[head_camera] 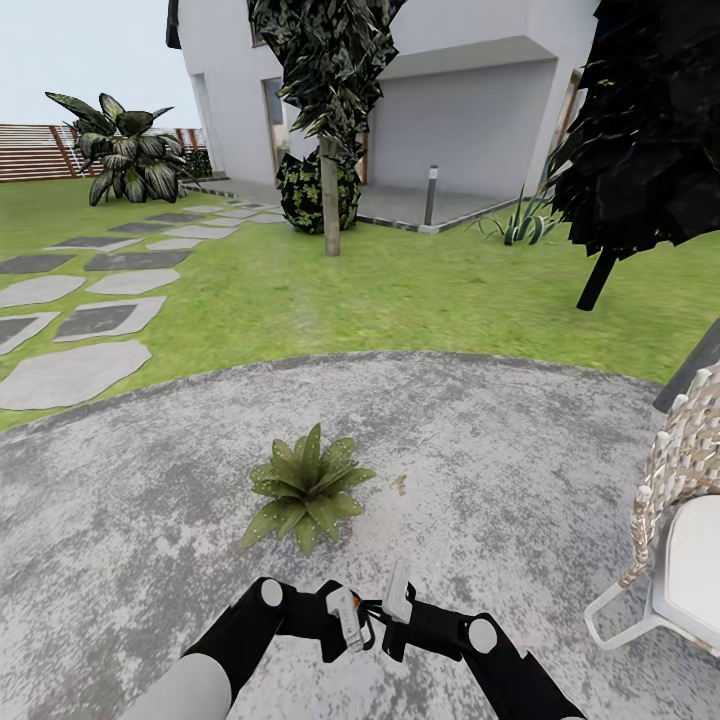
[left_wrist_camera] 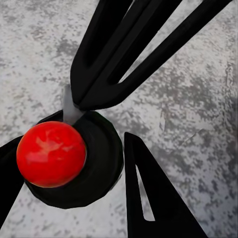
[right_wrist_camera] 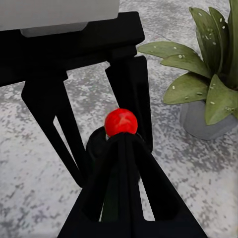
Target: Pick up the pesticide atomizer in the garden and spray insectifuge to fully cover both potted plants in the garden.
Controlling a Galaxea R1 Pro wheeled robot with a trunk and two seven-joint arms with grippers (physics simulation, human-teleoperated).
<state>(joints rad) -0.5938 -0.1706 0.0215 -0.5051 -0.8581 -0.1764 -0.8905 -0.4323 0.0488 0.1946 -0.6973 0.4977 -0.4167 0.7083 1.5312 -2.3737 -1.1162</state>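
On the grey stone patio [head_camera: 500, 440] stands one potted plant [head_camera: 305, 490], a low green rosette just ahead of my hands; its leaves [right_wrist_camera: 208, 84] carry tiny pale specks, and its grey pot [right_wrist_camera: 203, 121] shows beside the grippers. The pesticide atomizer [left_wrist_camera: 106, 158] is a dark bottle with a red ball top [right_wrist_camera: 120, 122]. My left gripper [left_wrist_camera: 69, 153] is shut on it, one finger on each side. My right gripper [right_wrist_camera: 121, 141] is shut, its joined fingertips [left_wrist_camera: 82, 101] touching the bottle's side. Both hands meet low in the head view [head_camera: 372, 615]. The second potted plant is out of view.
A white wicker chair [head_camera: 680, 530] stands at the patio's right edge. Lawn [head_camera: 400, 290] lies beyond, with stepping stones [head_camera: 80, 370] at left, a tree trunk [head_camera: 331, 200], a grey bollard lamp [head_camera: 431, 195], an agave [head_camera: 525, 225] and the house behind.
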